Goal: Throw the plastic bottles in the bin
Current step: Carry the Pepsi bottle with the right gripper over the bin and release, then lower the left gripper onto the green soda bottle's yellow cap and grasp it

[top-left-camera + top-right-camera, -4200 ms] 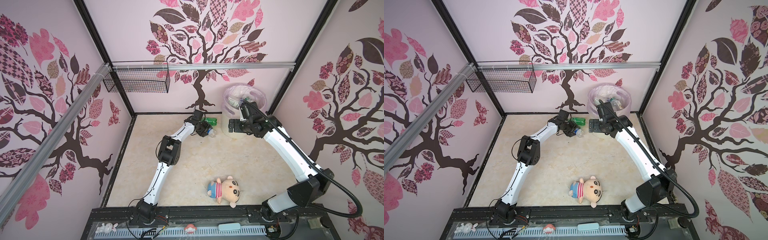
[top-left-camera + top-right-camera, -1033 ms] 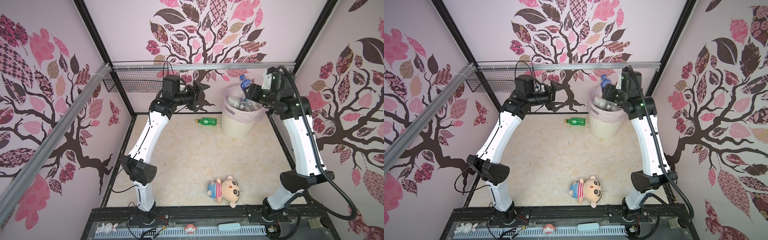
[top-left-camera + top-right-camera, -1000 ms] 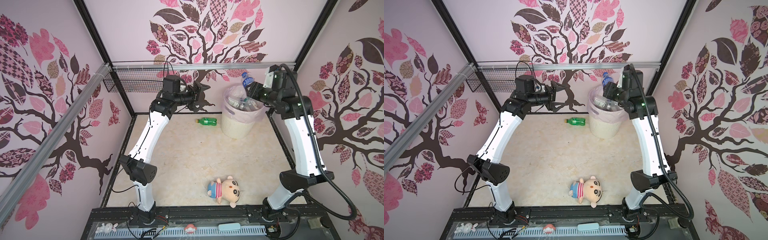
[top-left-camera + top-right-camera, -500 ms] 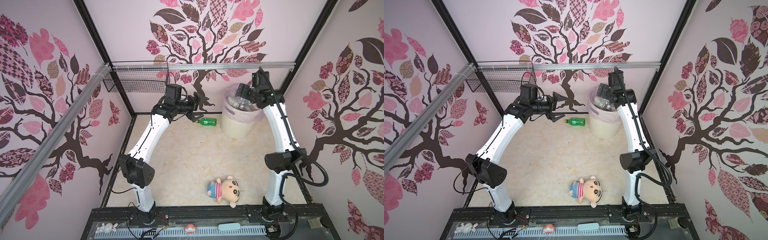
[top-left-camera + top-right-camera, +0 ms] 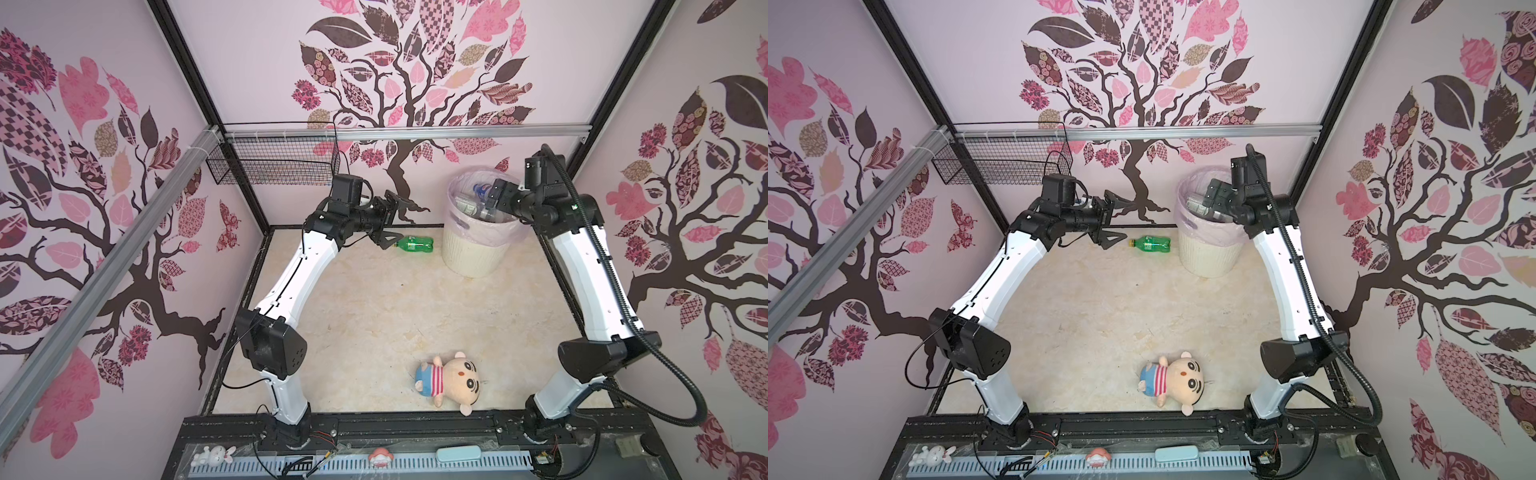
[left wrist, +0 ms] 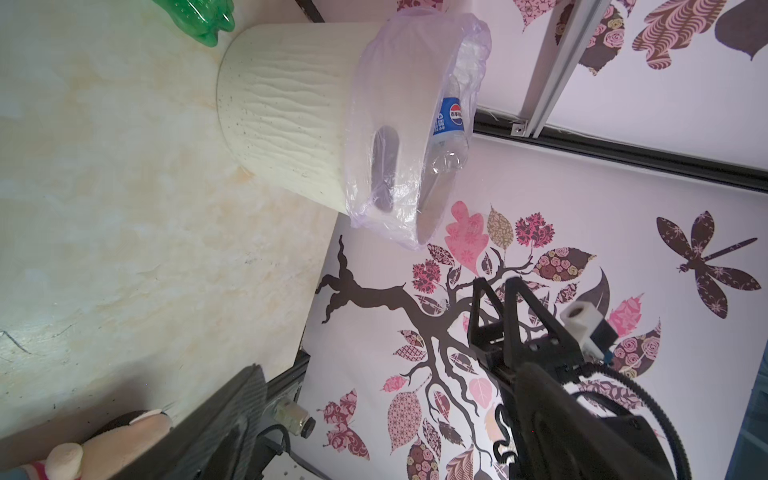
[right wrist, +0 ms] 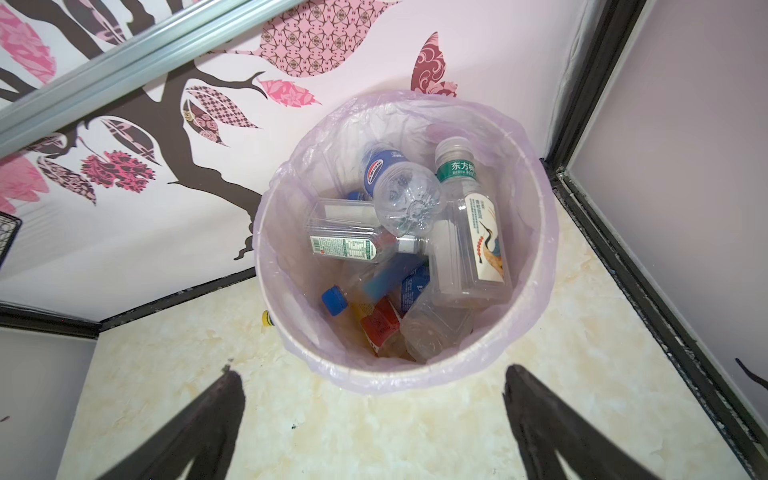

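You ran this in a mock-room robot test cell, not a real home. Evidence: black frame posts (image 5: 185, 62) carried pink wall panels (image 5: 257, 50) with tree decals (image 5: 399, 174); an aluminium rail (image 5: 457, 132) crossed the back; two arms (image 5: 299, 270) stood on a front base rail (image 5: 415, 428) beside a slotted cable duct (image 5: 415, 461); the worktop (image 5: 395, 311) was marble-look sheet.

The bin (image 5: 473, 257) stands in the far right corner of the bench (image 5: 374, 311), bottles (image 7: 409, 199) heaped inside it. Just left of the bin a lone bottle (image 5: 413, 244) lies on its side, with the left hand (image 5: 395, 220) further left. The right hand (image 7: 372, 370) hangs over the bin's rim. Well in front of the bin lies a plush doll (image 5: 451, 380)
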You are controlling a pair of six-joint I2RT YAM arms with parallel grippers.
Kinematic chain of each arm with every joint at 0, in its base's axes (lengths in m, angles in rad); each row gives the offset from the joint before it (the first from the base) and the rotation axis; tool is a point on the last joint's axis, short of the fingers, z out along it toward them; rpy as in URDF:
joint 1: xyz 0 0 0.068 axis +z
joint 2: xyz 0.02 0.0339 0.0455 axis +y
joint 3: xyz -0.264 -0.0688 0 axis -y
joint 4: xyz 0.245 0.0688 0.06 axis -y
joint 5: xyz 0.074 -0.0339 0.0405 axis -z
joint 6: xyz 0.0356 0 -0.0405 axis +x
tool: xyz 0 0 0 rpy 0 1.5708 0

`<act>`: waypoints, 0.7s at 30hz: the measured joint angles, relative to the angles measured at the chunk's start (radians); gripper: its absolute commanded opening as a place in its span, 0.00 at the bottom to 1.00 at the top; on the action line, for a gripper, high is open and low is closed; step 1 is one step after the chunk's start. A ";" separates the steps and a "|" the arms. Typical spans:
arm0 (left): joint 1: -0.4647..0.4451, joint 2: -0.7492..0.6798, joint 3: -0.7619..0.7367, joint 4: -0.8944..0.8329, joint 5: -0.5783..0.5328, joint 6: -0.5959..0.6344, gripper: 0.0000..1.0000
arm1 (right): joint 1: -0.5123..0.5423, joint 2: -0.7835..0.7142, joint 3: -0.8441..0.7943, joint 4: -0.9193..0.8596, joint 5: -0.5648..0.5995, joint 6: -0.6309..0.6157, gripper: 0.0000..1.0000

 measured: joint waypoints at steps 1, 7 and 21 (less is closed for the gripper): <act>0.000 0.011 0.000 0.006 -0.006 0.004 0.97 | 0.000 -0.027 -0.033 0.006 -0.012 0.005 1.00; 0.004 0.158 0.051 0.024 -0.056 0.030 0.97 | 0.020 -0.140 -0.208 0.031 -0.072 0.014 1.00; 0.067 0.538 0.142 0.105 -0.158 -0.022 0.97 | 0.137 -0.217 -0.410 0.023 -0.147 -0.048 1.00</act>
